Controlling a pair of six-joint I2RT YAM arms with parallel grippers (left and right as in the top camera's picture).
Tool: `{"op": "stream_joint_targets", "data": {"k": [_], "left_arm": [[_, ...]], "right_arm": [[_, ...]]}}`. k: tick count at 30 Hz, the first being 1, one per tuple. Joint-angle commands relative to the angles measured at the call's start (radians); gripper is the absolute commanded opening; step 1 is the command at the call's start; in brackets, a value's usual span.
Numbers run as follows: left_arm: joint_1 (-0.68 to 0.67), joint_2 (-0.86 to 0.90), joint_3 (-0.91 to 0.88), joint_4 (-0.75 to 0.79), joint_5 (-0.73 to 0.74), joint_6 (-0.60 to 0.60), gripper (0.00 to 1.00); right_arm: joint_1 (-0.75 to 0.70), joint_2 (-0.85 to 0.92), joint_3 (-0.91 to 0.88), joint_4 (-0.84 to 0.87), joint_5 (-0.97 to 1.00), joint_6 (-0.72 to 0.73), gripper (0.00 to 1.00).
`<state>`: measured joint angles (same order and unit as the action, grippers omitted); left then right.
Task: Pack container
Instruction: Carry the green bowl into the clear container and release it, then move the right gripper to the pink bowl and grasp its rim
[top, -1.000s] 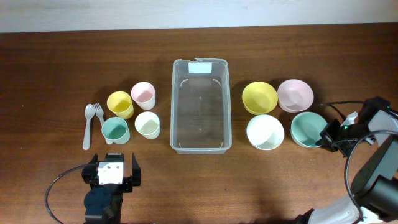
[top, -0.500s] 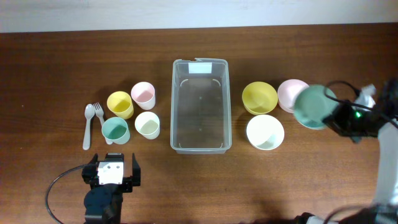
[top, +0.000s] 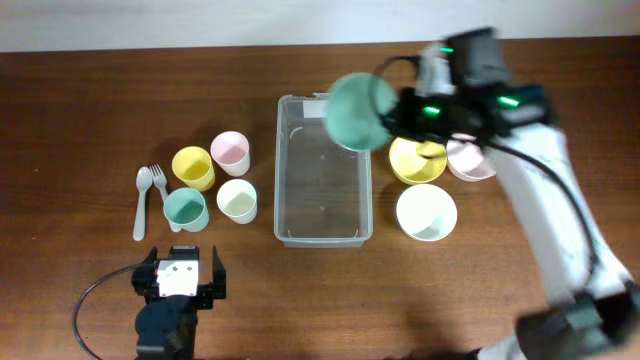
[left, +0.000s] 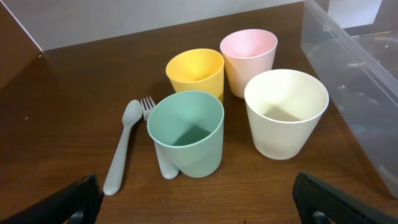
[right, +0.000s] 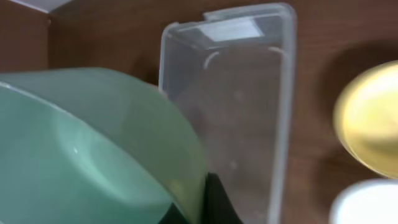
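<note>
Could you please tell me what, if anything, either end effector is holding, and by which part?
The right end effector holds the green bowl by its rim; the left end effector, open, holds nothing.

- Overhead: high, facing straight down on the whole table (top: 90, 90).
- Left wrist: low, close, obliquely facing the cups (left: 186, 134).
- Right wrist: near, looking down; shares the container (right: 249, 99) with both.

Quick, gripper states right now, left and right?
Left gripper: open, holding nothing.
Right gripper: shut on the green bowl.
</note>
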<state>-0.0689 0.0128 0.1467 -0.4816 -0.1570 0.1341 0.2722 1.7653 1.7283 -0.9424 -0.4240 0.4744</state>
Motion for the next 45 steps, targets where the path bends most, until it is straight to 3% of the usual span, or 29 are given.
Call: {"op": "stream_joint_targets", "data": {"k": [1, 8, 16, 22, 26, 32, 37, 41, 42, 45], "left_arm": [[0.006, -0.008, -0.010, 0.002, 0.007, -0.008, 1.00], [0.006, -0.008, -0.010, 0.002, 0.007, -0.008, 1.00], [0.006, -0.008, -0.010, 0.002, 0.007, -0.009, 1.00], [0.006, -0.008, -0.010, 0.002, 0.007, -0.009, 1.00], [0.006, -0.008, -0.010, 0.002, 0.007, -0.008, 1.00], [0.006, -0.008, -0.010, 0.002, 0.007, -0.009, 1.00], [0.006, -0.008, -0.010, 0.002, 0.007, -0.008, 1.00], [0.006, -0.008, -0.010, 0.002, 0.007, -0.008, 1.00], [0.006, -0.008, -0.010, 0.002, 0.007, -0.008, 1.00], [0.006, -0.008, -0.010, 0.002, 0.007, -0.008, 1.00]], "right_arm": [[0.051, 0.148, 0.016, 0.056, 0.071, 0.089, 0.04], [0.054, 0.323, 0.018, 0.232, 0.084, 0.093, 0.04], [0.057, 0.362, 0.018, 0.298, 0.116, 0.092, 0.04], [0.064, 0.362, 0.019, 0.312, 0.057, 0.092, 0.27], [0.062, 0.355, 0.019, 0.306, -0.026, 0.092, 0.29], [0.029, 0.247, 0.019, 0.220, -0.072, 0.026, 0.32], [-0.034, 0.064, 0.019, 0.035, 0.039, -0.085, 0.39], [-0.098, -0.056, 0.019, -0.122, 0.198, -0.104, 0.51], [-0.134, -0.092, 0.019, -0.184, 0.271, -0.104, 0.64], [-0.206, -0.108, 0.018, -0.257, 0.332, -0.104, 0.70]]}}
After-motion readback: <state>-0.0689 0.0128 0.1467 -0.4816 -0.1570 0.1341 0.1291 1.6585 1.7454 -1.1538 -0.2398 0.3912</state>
